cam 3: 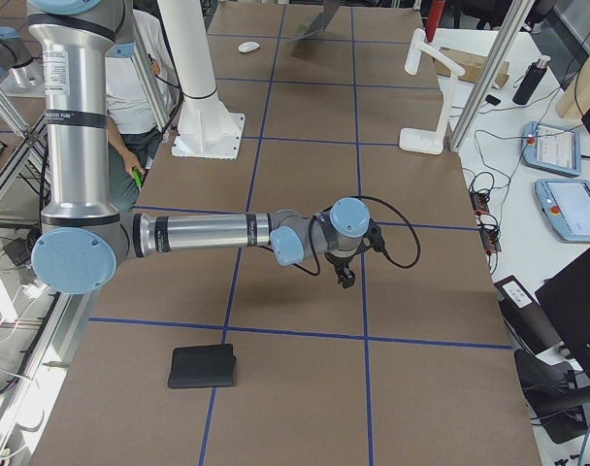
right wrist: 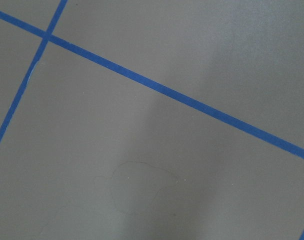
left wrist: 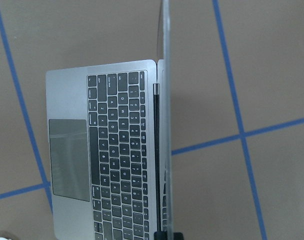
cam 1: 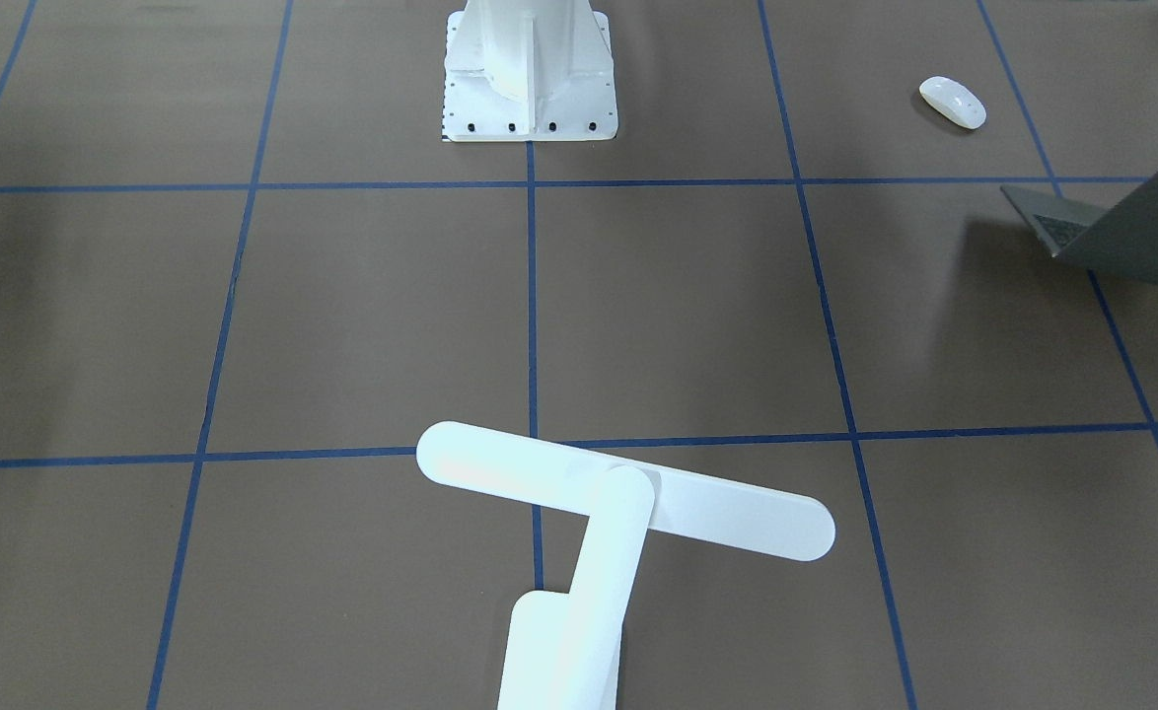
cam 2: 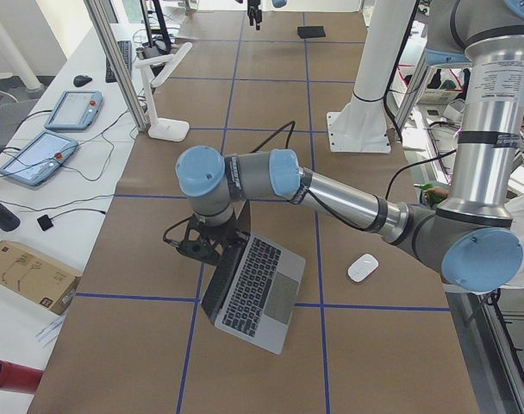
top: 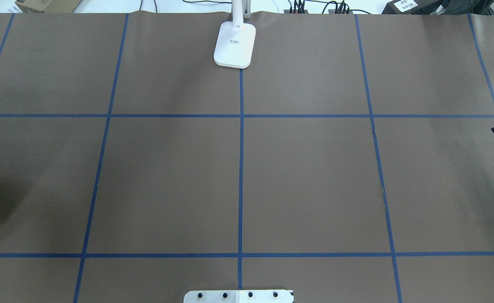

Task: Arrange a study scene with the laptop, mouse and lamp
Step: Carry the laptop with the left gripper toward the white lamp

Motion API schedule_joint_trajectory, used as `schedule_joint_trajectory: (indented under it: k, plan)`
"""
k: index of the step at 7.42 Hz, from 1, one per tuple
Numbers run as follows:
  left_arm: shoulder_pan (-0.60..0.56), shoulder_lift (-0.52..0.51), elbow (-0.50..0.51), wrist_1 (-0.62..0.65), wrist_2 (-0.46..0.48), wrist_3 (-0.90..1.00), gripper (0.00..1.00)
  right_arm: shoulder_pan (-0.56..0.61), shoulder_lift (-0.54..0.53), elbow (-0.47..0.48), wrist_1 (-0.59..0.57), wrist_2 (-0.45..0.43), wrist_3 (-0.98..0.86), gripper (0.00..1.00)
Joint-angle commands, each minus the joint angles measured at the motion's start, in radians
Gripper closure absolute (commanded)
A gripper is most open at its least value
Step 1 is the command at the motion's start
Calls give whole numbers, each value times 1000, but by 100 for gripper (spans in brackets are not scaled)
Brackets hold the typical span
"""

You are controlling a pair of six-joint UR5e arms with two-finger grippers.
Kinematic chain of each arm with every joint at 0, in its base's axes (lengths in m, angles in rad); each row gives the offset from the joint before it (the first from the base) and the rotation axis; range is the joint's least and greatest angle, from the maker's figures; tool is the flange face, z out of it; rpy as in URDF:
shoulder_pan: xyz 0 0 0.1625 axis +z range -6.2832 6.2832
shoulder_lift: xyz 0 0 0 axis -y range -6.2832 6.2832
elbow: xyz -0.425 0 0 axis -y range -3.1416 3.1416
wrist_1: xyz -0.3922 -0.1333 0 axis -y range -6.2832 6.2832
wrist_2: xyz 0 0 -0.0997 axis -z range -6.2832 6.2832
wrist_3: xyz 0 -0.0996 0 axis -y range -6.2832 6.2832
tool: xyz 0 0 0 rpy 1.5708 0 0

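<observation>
A brown surface (top: pixel 314 181) is marked into large squares by blue tape lines (top: pixel 241 168). At its left end the laptop (cam 2: pixel 258 297) hangs open in the air, keyboard up. The left end effector (left wrist: pixel 167 235) reaches in over it. Its dark fingertips (left wrist: pixel 178 236) sit tight on either side of the top edge of the lid (left wrist: pixel 164 125), clamped on it. The lid stands roughly upright, and the wrist view sees it edge-on. Gripping that edge lets the arm carry the whole machine.

The white mouse (cam 2: pixel 363 267) lies apart from the laptop, on its near side, towards the robot. The lamp (cam 1: pixel 628 503) stands at the far edge on the centre line, opposite the robot's white pedestal (cam 1: pixel 530 69). Its bar head reaches back over the surface.

The right end effector (cam 3: pixel 345 277) hovers low over bare surface towards the right end. Its fingers are wide apart. A black mat (cam 3: pixel 203 367) lies nearer that end.

The middle squares between pedestal and lamp carry nothing visible, which leaves broad room to set the laptop down. It hangs well in from every edge. The lamp head overhangs the far centre, so an arm passing there would need care.
</observation>
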Motion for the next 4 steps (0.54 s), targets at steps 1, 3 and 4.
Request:
schedule_joint_trajectory:
  k: [1,3,4]
  plan:
    - [142,-195,-16,7,-22,-248,100,0,6,-1,-1,-1,1,1]
    - [291,-350,-42,4,-18,-523,100,-2,11,-7,-3,-3,3,1]
    - [363,-428,-50,1,-4,-695,100,-2,17,-12,-4,-1,3,1]
